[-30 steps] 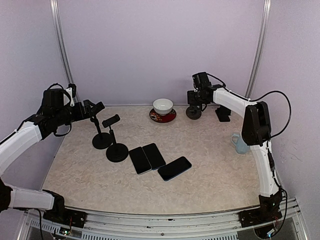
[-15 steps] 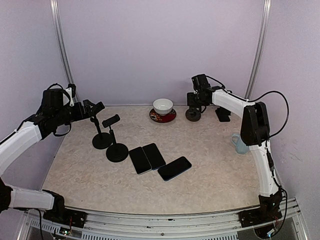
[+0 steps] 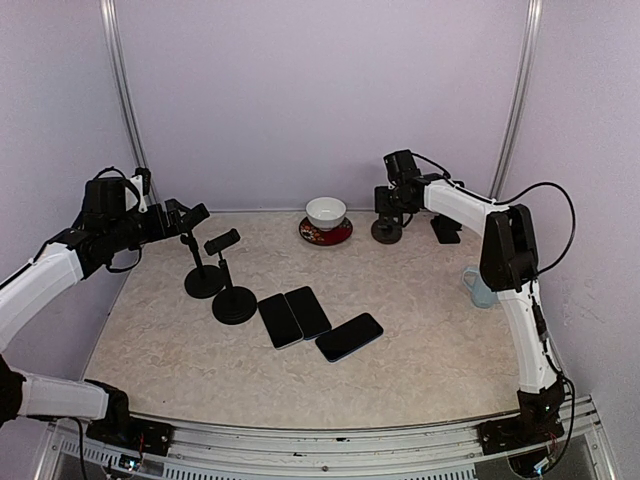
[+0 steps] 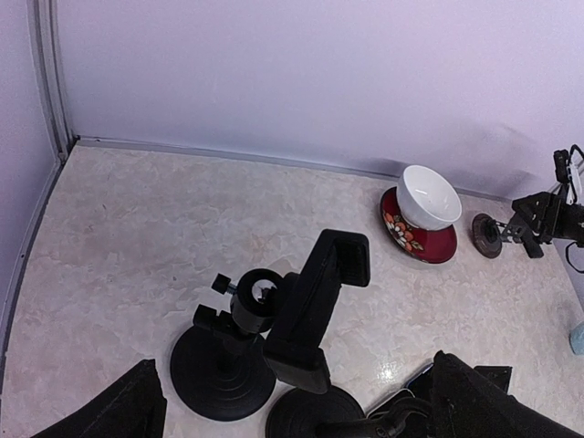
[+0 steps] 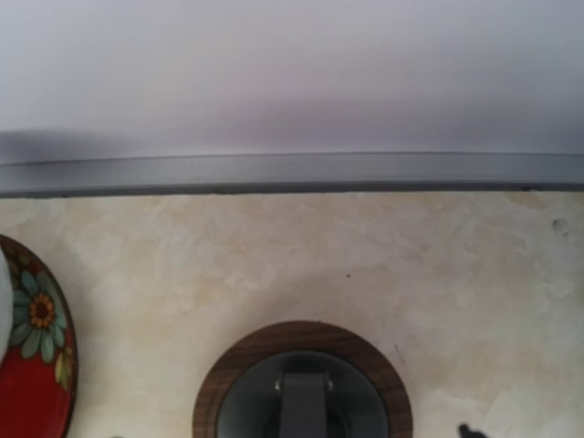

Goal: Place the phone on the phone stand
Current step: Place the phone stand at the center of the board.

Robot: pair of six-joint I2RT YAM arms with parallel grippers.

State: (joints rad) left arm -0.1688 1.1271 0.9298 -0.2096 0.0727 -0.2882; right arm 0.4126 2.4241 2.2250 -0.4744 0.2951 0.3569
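- Nothing is placed yet. The first phone (image 3: 280, 320), the second phone (image 3: 308, 312) and the third phone (image 3: 350, 337) all lie flat on the bench (image 3: 430, 350) a little below the middle of the top view. The first two touch or nearly touch, and the third sits just to their lower right.
- Two black stands are just to the upper left of the phones: the rear stand (image 3: 205, 272) and the front stand (image 3: 233, 298). Both cradles are empty, and in the left wrist view the cradle (image 4: 315, 310) is tilted and bare.
- A third stand with a wood-rimmed base (image 3: 386, 229) is at the back of the bench, right of the bowl (image 3: 326, 211) on its red saucer (image 3: 326, 234). It carries no phone either.
- The left gripper (image 3: 188, 214) hangs above the rear stand at the left of the frame. Its jaws are spread wide and hold nothing.
- The right gripper (image 3: 391, 197) is directly over the wood-rimmed stand, at the upper right of the top view. Its fingers do not show in its own wrist view, so I cannot tell whether it is open or clamped on that stand.
- In my judgement this is still left to do: pick up a phone, carry it to a cradle, seat it and let go. Neither gripper is near a phone.
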